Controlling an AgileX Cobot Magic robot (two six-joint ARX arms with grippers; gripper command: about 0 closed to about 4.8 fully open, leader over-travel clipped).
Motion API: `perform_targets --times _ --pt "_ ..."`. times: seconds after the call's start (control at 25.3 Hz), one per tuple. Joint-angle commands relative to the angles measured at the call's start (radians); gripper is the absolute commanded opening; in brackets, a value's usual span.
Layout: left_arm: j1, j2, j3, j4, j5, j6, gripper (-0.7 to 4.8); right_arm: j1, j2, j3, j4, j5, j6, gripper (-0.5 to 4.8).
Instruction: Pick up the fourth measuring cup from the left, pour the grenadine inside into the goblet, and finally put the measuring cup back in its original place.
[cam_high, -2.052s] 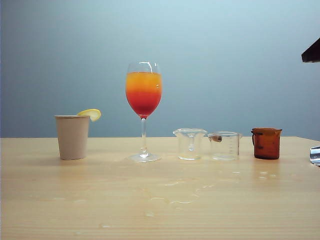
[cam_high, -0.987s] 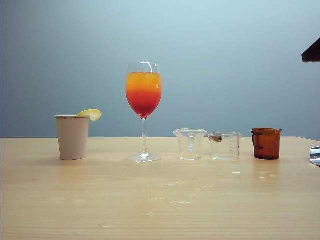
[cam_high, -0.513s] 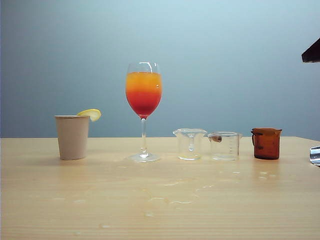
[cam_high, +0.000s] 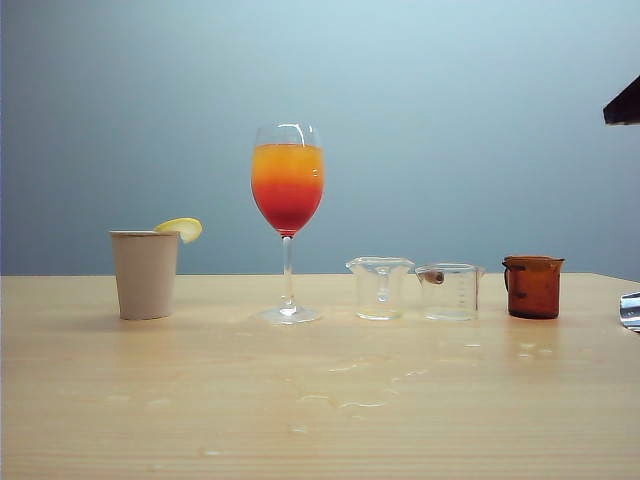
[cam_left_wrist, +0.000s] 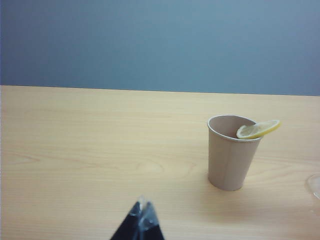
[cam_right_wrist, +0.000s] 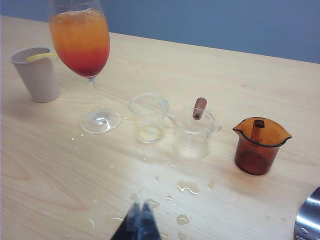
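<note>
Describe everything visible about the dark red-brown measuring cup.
The fourth measuring cup is a small see-through beaker, tinted dark red-brown, with a pour spout at its rim and a handle. It stands upright on the wooden table, rightmost in the row, apart from the clear measuring cup beside it. Little or no liquid shows inside. Nothing touches it except the table; droplets lie on the wood nearby. Neither gripper is at it.

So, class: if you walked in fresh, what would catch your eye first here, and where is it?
The tall goblet near the middle of the table, its drink orange above and red below. Then the dark red-brown measuring cup, rightmost of the row, and the spilled droplets on the wood in front of the clear cups.
</note>
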Motion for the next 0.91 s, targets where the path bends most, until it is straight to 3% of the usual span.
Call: perform_targets --times 0.04,0.36,0.51,0.71,0.91 --pt "0.003 0.001 0.004 0.013 0.006 0.005 0.04 0.001 0.0 0.003 0.01 0.0 0.003 -0.01" --pt "0.003 0.001 0.004 0.013 0.006 0.005 0.03 0.0 -0.006 -0.004 0.023 0.012 -0.014 -0.01" --pt "0.003 0.001 0.004 0.013 0.005 0.005 0.04 -0.038 -0.06 -0.045 0.026 0.156 -0.018 -0.01" --pt "0.003 0.001 0.004 0.012 0.005 0.005 0.04 -0.218 -0.274 -0.16 0.026 0.151 -0.018 -0.01" --pt "0.003 0.001 0.004 0.008 0.008 0.005 0.04 -0.379 -0.37 -0.2 0.068 -0.004 -0.018 -0.01"
